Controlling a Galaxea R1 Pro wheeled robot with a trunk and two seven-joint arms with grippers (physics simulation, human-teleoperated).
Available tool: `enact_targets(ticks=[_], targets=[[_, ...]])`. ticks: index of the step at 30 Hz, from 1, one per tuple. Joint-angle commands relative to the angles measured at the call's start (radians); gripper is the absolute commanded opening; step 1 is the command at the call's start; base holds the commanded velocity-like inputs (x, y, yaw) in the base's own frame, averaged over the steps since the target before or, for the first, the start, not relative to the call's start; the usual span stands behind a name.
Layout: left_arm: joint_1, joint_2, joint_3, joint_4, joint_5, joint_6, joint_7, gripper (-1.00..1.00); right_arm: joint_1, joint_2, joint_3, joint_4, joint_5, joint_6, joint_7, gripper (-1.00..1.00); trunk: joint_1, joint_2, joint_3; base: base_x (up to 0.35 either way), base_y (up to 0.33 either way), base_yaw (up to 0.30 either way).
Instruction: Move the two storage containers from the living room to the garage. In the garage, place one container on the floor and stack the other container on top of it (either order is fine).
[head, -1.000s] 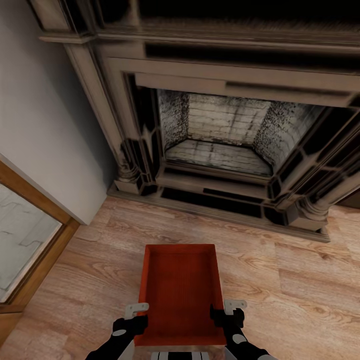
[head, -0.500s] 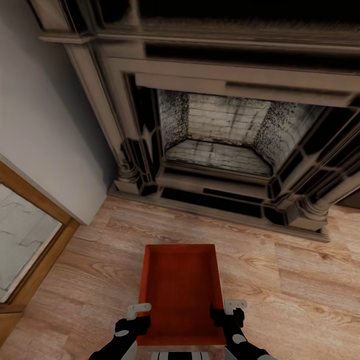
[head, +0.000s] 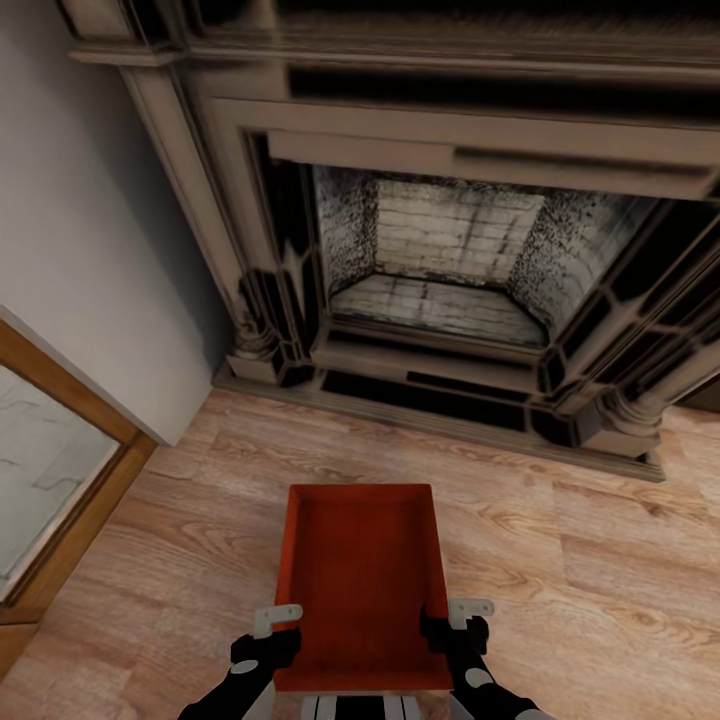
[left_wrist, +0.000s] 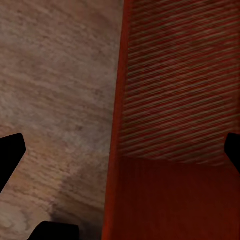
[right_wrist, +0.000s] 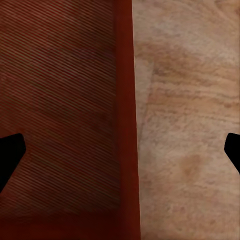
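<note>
1 orange-red box (head: 360, 585) is held level in front of the robot above the wood-plank floor (head: 580, 560) of the living room, open side up, with its long axis pointing toward the fireplace (head: 440, 260). It is carried from both sides: the left gripper (head: 268, 632) is set astride the left wall near the corner closest to the robot, and the right gripper (head: 452, 628) is set astride the right wall at the matching spot. Such a 2-sided hold is judged to be used to keep the thin-walled box from tipping during travel. In the left wrist view the left wall of the box (left_wrist: 117, 150) is seen running between the dark fingertips, which stand wide of it, and the same is seen of the right wall (right_wrist: 127, 130) in the right wrist view; whether the walls are pinched further back cannot be told. The hearth base lies ahead, well apart from the far edge of the box. A grey wall (head: 90, 250) and a wood-framed panel (head: 50, 470) close off the left side, while open floor is left to the right, so turning away is judged easier on that side
</note>
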Motion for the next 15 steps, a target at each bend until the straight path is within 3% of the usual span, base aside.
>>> enact_targets(ticks=[1, 15], targets=[[-0.001, 0.0, -0.009, 0.001, 0.011, -0.004, 0.005, 1.0, 0.0, 0.0, 0.001, 0.001, 0.007, -0.001, -0.008, 1.0, 0.004, -0.007, -0.004, 0.0, 0.0, 0.0], [0.0, 0.001, -0.008, -0.001, 0.012, -0.007, 0.006, 1.0, 0.0, 0.002, 0.002, 0.002, 0.007, 0.001, -0.007, 1.0, 0.054, -0.098, -0.044, 0.0, 0.0, 0.0]])
